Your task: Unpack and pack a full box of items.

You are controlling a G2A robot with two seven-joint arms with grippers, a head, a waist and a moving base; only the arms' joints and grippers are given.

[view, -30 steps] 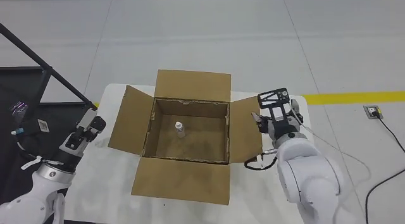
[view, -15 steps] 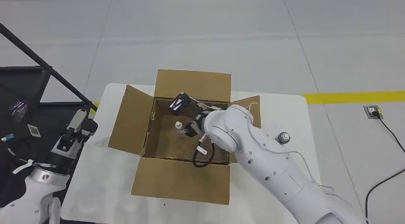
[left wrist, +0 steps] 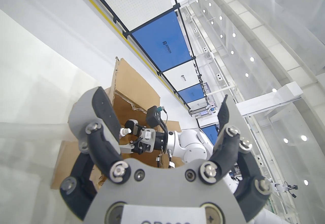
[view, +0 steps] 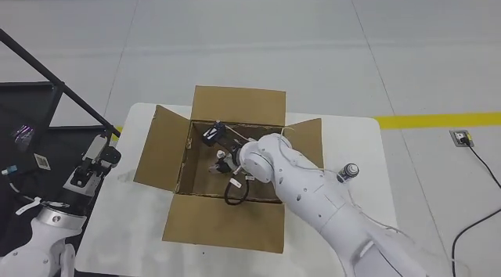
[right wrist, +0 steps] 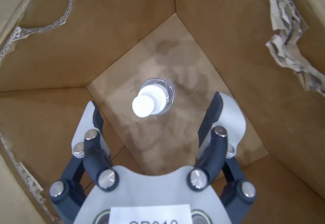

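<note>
I am hovering my right gripper [right wrist: 154, 101], jaws spread, above the bottle [right wrist: 162, 91] standing on the box [right wrist: 215, 6] floor, ready to lift it, my left gripper [left wrist: 163, 101] hanging open, clear aside.

the box [right wrist: 228, 31] is matt brown cardboard, edges torn rough; the bottle [right wrist: 162, 87] clear glossy plastic; my right end effector [right wrist: 155, 103] has shiny metal screws.
</note>
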